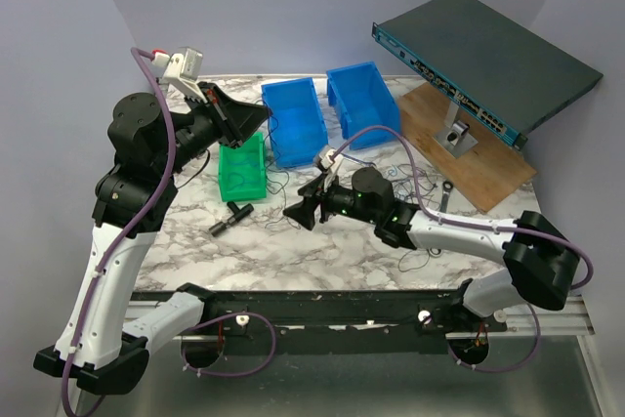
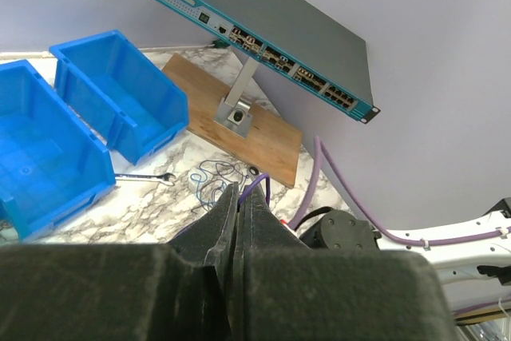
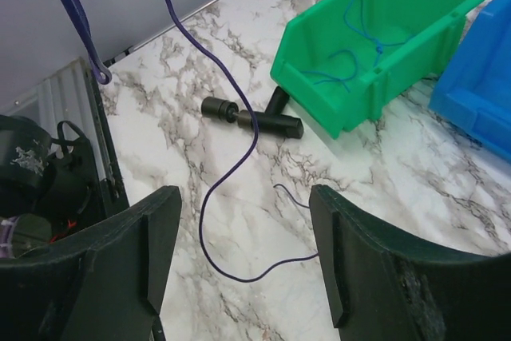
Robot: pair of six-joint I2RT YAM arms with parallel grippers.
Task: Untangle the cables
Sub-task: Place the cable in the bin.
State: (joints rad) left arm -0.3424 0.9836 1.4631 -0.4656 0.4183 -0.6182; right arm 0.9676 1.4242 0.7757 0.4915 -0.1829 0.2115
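Hair-thin, curly cables, purple-blue. Dangling from up top with a little knot, then trailing loose over the glossy marble table. Another blue squiggle down in the green plastic bin. Left gripper squeezed tight, purple strand poking out at the tips. Right gripper spread wide, chunky black pads, holding nothing.

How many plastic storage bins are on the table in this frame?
3. The left blue bin and right blue bin stand side by side at the back; the green bin sits just left of them, slightly nearer.
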